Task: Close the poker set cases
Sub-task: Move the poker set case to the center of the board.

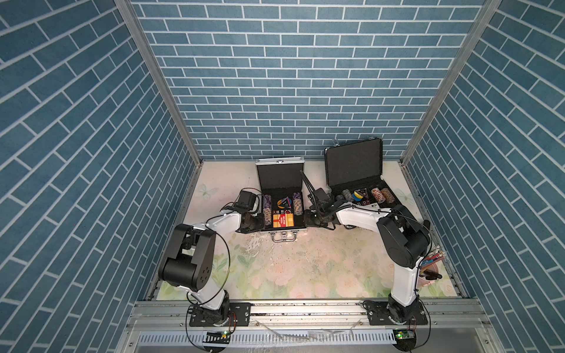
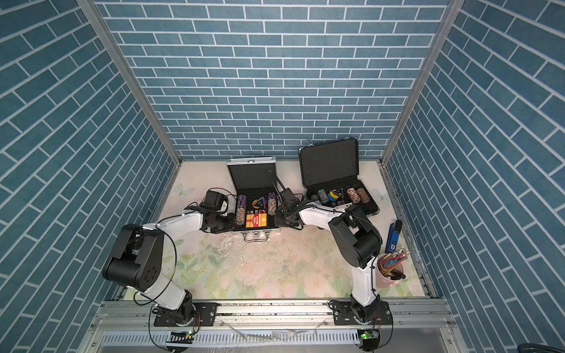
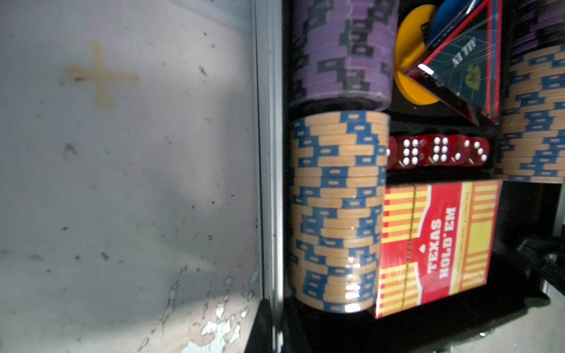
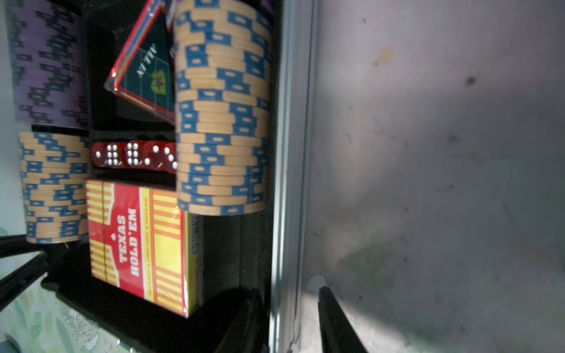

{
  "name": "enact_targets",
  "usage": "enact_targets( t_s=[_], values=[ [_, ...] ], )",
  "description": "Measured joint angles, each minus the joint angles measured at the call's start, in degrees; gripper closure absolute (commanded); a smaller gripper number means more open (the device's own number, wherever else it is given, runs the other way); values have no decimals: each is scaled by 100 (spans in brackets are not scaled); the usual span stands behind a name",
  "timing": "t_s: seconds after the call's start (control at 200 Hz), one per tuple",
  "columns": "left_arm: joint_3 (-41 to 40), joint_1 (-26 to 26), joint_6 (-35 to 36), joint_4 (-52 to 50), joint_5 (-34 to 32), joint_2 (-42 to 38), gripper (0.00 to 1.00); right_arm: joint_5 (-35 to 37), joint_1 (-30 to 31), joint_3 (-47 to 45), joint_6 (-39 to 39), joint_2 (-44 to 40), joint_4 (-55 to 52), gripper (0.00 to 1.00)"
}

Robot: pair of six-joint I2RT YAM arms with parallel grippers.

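silver case (image 1: pixel 279 177): open, middle back of table (image 1: pixel 305 269), lid standing at far side | left gripper (image 1: pixel 260 220): pinching its left wall | right gripper (image 4: pixel 287 292): slightly spread around right wall | black case (image 1: pixel 353 162): open, nearer right arm

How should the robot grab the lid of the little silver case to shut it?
I'd pinch the silver case's lid at its free top rim, coming from above. The lid stands upright, hinged at the bottom behind the chips, so the top rim is the thin edge that swings farthest; then it folds forward toward the handle.
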Motion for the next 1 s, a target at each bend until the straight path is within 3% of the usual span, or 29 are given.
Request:
enact_targets(
  t_s=[0.25,0.69,1.0],
  values=[
    [-297,-407,-216,216,72,-190,100,-28,11,-540,328,-411,-157,88],
    [-1453,-1779,-1191,750,101,-1141,100,-96,177,-2479,896,-2159,-396,90],
    [-2116,-2511,-1937,586,79,-2026,100,-125,643,-3152,1322,-2968,-728,90]
  ],
)
